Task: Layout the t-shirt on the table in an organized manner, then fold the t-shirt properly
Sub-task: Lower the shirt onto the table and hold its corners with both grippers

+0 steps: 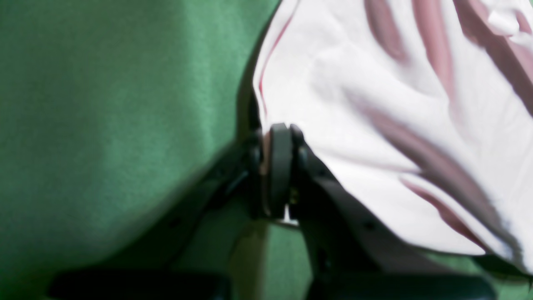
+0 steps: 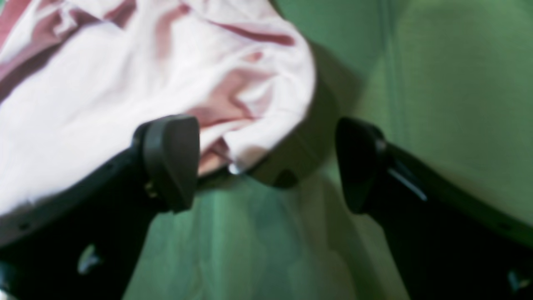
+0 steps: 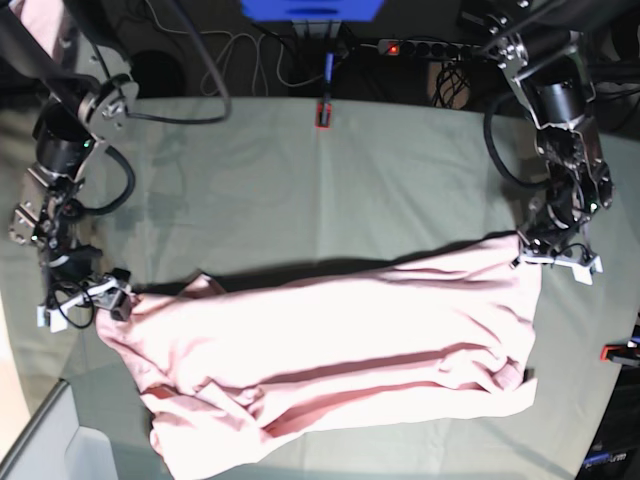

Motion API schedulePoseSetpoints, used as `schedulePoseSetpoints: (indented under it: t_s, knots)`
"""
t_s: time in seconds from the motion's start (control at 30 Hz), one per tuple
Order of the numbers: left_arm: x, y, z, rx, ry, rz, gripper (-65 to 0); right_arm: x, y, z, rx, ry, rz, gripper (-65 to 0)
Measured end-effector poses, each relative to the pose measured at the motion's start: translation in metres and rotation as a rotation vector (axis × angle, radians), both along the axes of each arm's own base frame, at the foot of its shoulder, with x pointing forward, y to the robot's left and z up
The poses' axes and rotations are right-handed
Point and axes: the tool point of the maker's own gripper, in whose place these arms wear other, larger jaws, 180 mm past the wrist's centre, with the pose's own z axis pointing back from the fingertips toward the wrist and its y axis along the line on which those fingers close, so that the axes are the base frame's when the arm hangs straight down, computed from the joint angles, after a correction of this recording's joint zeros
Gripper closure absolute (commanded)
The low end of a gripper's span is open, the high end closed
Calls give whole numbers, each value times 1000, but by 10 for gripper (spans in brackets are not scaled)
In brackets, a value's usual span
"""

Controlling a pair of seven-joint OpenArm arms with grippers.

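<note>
The pale pink t-shirt lies creased across the near half of the table, plain side up, with no lettering showing. My left gripper is at the shirt's far right corner. In the left wrist view it is shut, with the shirt's edge pinched between its pads. My right gripper is at the shirt's left corner. In the right wrist view it is open, and the shirt's corner lies beside its left finger, partly between the jaws.
A red clamp sits at the table's far edge and another at the right edge. A power strip and cables lie behind the table. A grey bin corner shows at the lower left.
</note>
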Motion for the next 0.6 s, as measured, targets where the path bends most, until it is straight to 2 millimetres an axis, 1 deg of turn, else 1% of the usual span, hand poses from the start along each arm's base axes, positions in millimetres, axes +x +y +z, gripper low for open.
schedulePoseSetpoints:
  t_s: [0.17,0.23,0.3,0.4,0.5,0.53,0.6]
  knots:
    - [0,0,0,0,0,0,-1,1,15,-15,62,15,2,-511]
    - [0,0,0,0,0,1,-1,6,21,-17,89,5,-1,-511]
    - [0,1,0,0,0,2,-1,8,22,-16,93,-10,-4,-510]
    - [0,1,0,0,0,2,-1,5,14,-15,83,-14,-14,-500]
    - [0,1,0,0,0,3,-1,4,12,-15,79,-14,-18,-441]
    - [0,1,0,0,0,3,-1,5,12,-15,80,-14,-17,-413]
    - [0,1,0,0,0,3,-1,5,13,-15,81,-16,-17,-332]
